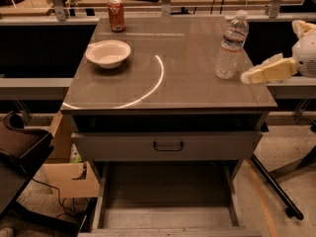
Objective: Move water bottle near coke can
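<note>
The water bottle (230,46) stands upright on the right side of the table top, clear and ribbed with a white cap and a label band. The coke can (116,15) stands upright at the far left corner of the table. My gripper (253,76) reaches in from the right edge of the view well above table-top height. Its tip is just right of the bottle and a little nearer to me, not touching it. It holds nothing.
A white round bowl (108,53) sits on the left side of the grey table (168,90), in front of the can. A bright curved light reflection crosses the top. Below, a closed drawer (168,145) sits over an open lower drawer (168,204). Cardboard lies at lower left.
</note>
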Available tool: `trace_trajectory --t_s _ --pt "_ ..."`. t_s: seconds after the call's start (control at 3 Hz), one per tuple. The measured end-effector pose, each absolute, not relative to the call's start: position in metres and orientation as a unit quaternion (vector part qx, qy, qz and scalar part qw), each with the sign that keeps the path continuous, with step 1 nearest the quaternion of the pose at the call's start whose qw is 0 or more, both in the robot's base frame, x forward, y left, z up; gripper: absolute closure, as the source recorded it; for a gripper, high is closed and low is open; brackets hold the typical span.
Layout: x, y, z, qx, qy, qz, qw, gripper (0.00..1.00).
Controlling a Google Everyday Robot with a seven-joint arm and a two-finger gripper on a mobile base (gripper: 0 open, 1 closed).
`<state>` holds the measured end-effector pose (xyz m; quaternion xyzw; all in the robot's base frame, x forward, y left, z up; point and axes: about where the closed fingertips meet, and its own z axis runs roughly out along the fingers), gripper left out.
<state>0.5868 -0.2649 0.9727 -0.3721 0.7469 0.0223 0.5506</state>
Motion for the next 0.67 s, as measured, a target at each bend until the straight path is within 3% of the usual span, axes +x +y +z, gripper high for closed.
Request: trace_trajectory --t_s 0.67 --pt "0.629 -0.266 0.952 -0.284 0.723 0.084 0.624 0.00"
